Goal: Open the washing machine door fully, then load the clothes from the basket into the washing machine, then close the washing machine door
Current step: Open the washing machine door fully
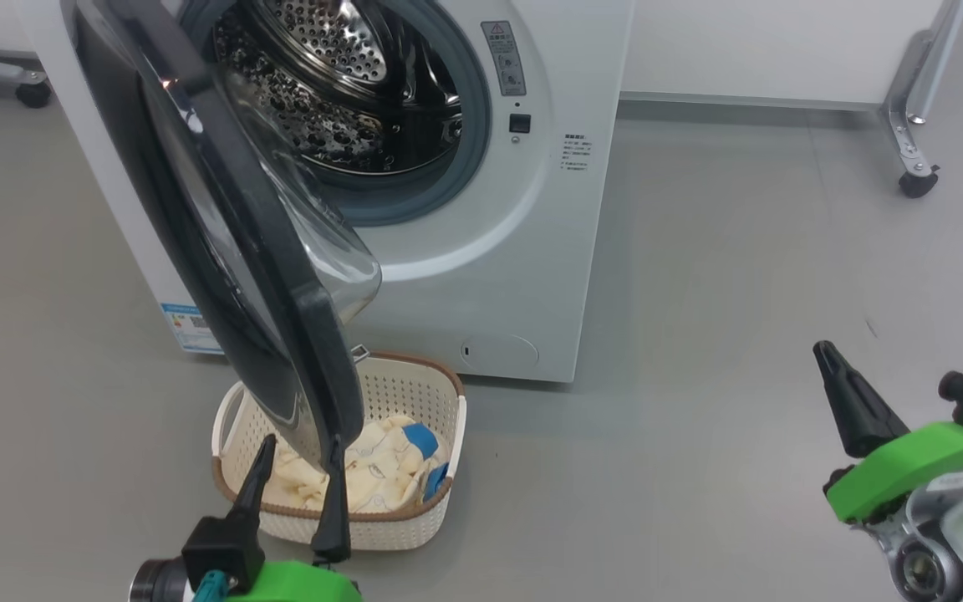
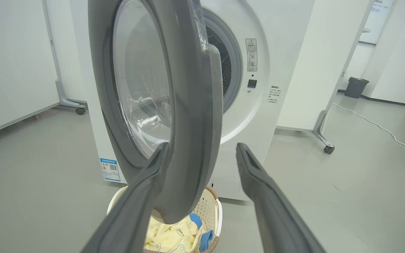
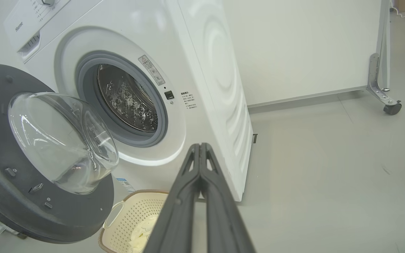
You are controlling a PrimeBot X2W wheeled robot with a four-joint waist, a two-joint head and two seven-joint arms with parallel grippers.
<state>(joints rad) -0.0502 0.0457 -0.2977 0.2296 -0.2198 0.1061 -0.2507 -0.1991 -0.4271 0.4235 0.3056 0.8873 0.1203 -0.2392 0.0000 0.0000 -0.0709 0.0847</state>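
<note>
Nearest me my left gripper (image 1: 301, 445) holds its two long dark fingers spread wide, straddling the lower edge of the large round door with the glossy black rim and bulging clear glass bowl (image 1: 314, 334). I cannot tell whether either finger touches it. My right gripper (image 1: 822, 351), fingers pressed together on nothing, hangs well out in front of the big white front-loading washing machine (image 1: 532, 276), toward my right. Just in front of the machine, beneath the door, sits the small cream perforated plastic basket with the brown rim (image 1: 402, 393), and the pale yellow clothes with blue cuffs (image 1: 381, 472) lie in it. The door stands roughly square to the machine's front, so I judge the opening only partly done. Farthest back, the steel perforated drum (image 1: 339, 75) looks empty, so loading and closing remain.
</note>
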